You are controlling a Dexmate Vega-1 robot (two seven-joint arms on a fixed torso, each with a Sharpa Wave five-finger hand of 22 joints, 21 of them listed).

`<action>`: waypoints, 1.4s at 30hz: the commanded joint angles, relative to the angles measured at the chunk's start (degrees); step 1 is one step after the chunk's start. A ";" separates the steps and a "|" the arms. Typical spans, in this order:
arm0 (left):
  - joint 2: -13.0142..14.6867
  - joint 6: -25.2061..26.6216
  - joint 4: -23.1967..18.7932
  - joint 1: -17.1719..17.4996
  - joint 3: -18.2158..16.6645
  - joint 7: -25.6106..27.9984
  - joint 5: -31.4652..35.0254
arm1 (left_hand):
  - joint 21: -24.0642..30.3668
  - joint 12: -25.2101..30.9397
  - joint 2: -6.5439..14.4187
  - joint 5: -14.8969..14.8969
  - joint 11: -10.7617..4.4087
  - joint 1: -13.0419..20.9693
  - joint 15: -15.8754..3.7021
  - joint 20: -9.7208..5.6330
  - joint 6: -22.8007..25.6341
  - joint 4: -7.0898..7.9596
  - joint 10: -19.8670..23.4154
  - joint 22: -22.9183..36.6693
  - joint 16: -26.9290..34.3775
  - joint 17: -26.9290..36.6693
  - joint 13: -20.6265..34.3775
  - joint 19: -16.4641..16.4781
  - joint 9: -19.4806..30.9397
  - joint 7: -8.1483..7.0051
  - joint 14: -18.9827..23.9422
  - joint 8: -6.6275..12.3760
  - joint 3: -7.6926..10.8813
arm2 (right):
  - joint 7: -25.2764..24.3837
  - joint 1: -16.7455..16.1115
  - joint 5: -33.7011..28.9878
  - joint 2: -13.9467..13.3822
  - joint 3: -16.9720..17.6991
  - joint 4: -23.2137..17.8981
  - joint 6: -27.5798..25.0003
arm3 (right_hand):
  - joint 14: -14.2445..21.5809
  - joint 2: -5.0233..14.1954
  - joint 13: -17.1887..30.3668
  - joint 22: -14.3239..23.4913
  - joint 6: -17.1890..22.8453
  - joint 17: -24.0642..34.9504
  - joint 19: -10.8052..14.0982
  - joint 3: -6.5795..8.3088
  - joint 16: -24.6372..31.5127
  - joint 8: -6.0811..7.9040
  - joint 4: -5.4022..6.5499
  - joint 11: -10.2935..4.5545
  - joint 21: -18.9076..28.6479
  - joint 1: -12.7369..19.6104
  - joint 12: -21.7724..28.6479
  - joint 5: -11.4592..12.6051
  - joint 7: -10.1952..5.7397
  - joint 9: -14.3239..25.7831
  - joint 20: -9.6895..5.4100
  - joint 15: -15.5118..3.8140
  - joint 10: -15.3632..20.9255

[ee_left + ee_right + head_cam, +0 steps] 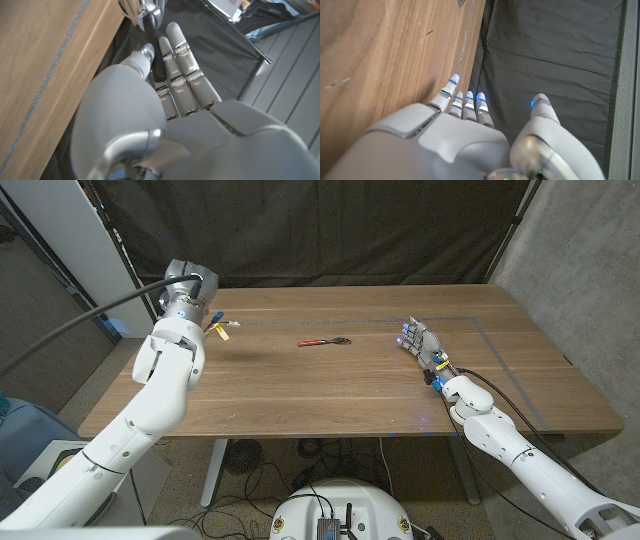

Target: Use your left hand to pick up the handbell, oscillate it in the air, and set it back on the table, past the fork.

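Dark curtain hangs behind the wooden surface (330, 395), which carries one small item near its middle: a slim object with a red-orange handle and a dark end, which we take to be the fork (323, 342), though it is too small to confirm; we find the left hand (183, 302) raised above the surface's far left corner, and in the left wrist view its fingers (182, 70) and thumb are wrapped on a dark handle that ends in a shiny metal body, which we judge to be the handbell (148, 20); the bell is therefore off the surface and in the air, held by the left hand; small yellow and white tags show beside that hand in the head view, and we cannot say what they are; the right hand (421, 345) stands at the right side of the surface, holding nothing, fingers extended and loosely apart, well apart from the fork; we judge the pick-up complete and the oscillation either under way or about to be; one frame cannot show motion; what is left is to set the bell down on the surface past the fork and release it.
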 commanded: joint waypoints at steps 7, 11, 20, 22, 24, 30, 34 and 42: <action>0.27 -14.37 5.48 -0.96 -4.17 17.23 -52.47 | 0.55 -0.22 0.41 0.45 0.07 0.10 -6.13 0.28 -0.32 -0.10 0.76 0.15 0.12 0.15 0.34 -0.02 0.25 0.40 5.79 0.21 0.45 | -2.15 -1.15 -0.63 -0.16 0.46 -1.60 0.02 | 0.08 0.11 0.27 0.29 0.33 0.21 0.62 -0.28 0.01 0.22 0.16 0.43 -0.07 0.51 -0.01 0.04 0.12 0.22 0.04 -0.03 0.15; 0.01 -21.49 9.90 -2.35 -3.64 24.31 -65.27 | 0.62 -0.28 0.41 0.45 0.21 0.18 -5.94 0.40 -0.46 -0.18 0.70 0.15 0.15 0.16 0.51 -0.04 0.39 0.70 5.84 0.23 0.50 | -2.64 -1.41 -0.91 -0.15 0.49 -2.01 0.18 | 0.12 0.11 0.27 0.29 0.39 0.21 0.68 -0.29 0.02 0.24 0.15 0.54 -0.05 0.52 -0.01 0.05 0.20 0.22 0.15 0.03 0.17; -3.21 -39.99 21.68 -7.39 0.02 32.50 -92.55 | 0.82 -0.36 0.52 0.49 0.83 0.61 -5.69 0.70 -0.44 -0.45 0.74 0.17 0.27 0.25 0.86 -0.13 0.56 1.19 5.97 0.31 0.70 | -3.01 -1.17 -1.86 0.03 0.04 -2.28 0.54 | 0.09 0.12 0.27 0.29 0.41 0.20 0.71 -0.31 0.00 0.25 0.14 0.49 -0.04 0.54 -0.01 0.05 0.23 0.22 0.13 0.04 0.17; -4.05 -43.16 24.16 -8.70 1.10 31.55 -99.13 | 0.92 -0.35 0.53 0.48 0.77 0.62 -5.56 0.79 -0.43 -0.44 0.76 0.17 0.35 0.30 0.96 0.01 0.59 1.24 6.07 0.32 0.69 | -3.14 -1.11 -1.76 0.09 0.05 -2.45 0.33 | 0.16 0.11 0.26 0.29 0.43 0.20 0.74 -0.31 0.02 0.25 0.13 0.50 -0.03 0.56 0.00 0.05 0.29 0.22 0.11 0.04 0.20; -5.09 -46.06 26.49 -9.79 2.19 30.45 -105.35 | 0.97 -0.34 0.51 0.48 0.80 0.68 -5.53 0.84 -0.46 -0.47 0.80 0.18 0.40 0.32 1.04 0.06 0.63 1.20 6.16 0.33 0.70 | -3.43 -1.12 -1.65 0.05 0.09 -2.78 -0.09 | 0.12 0.12 0.26 0.29 0.39 0.19 0.72 -0.31 0.00 0.23 0.12 0.49 -0.04 0.59 -0.01 0.05 0.23 0.22 0.11 -0.02 0.19; -7.74 -53.27 30.84 -11.38 3.85 29.64 -116.75 | 1.12 -0.35 0.51 0.47 1.11 0.78 -5.49 0.92 -0.57 -0.47 0.76 0.18 0.51 0.44 1.36 0.04 0.84 1.33 6.19 0.37 0.69 | -3.22 -0.79 -1.81 -0.05 -0.03 -2.63 -0.24 | 0.09 0.12 0.26 0.29 0.40 0.20 0.74 -0.33 -0.01 0.23 0.13 0.47 -0.04 0.58 0.00 0.05 0.22 0.22 0.06 -0.03 0.22; -10.76 -59.29 33.53 -12.07 3.92 30.80 -121.63 | 1.18 -0.35 0.47 0.47 0.87 0.79 -5.45 0.97 -0.55 -0.46 0.81 0.18 0.50 0.45 1.56 -0.08 0.86 1.28 6.14 0.36 0.70 | -2.95 -0.53 -1.54 -0.03 -0.18 -2.33 -0.81 | 0.11 0.14 0.26 0.29 0.36 0.20 0.73 -0.34 -0.01 0.21 0.13 0.41 -0.05 0.59 -0.02 0.05 0.22 0.22 0.05 -0.08 0.18; -15.11 -65.62 35.70 -12.56 3.37 31.88 -130.83 | 1.19 -0.55 0.47 0.45 0.84 0.87 -5.56 1.13 -0.51 -0.45 0.84 0.16 0.46 0.60 1.61 -0.49 0.78 1.24 5.75 0.29 0.67 | -2.91 -0.38 -1.56 -0.05 -0.24 -1.98 -1.00 | 0.05 0.14 0.26 0.29 0.40 0.20 0.65 -0.38 -0.03 0.22 0.14 0.34 -0.08 0.57 -0.04 0.05 0.12 0.22 -0.10 -0.15 0.13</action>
